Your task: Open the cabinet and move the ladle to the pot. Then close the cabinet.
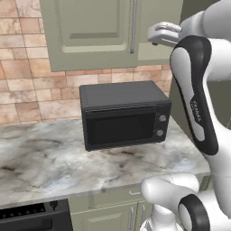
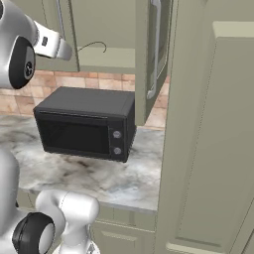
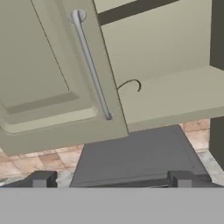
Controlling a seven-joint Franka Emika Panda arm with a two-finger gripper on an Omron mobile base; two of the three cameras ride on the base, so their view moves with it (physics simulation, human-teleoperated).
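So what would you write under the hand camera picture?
Open gripper faces the cabinet, right door open, ladle on the shelf above the microwave.

I note the sage-green cabinet (image 1: 90, 27), silver handle (image 3: 91, 65), black microwave (image 1: 122, 115), grey-veined marble counter (image 1: 54, 162), tan brick-tiled wall (image 1: 27, 85) at left.

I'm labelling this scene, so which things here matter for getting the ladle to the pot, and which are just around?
For the job:
- cabinet, right door open, left door shut
- ladle, on the cabinet shelf
- gripper, open, holding nothing

Just around:
- microwave
- counter
- brick wall
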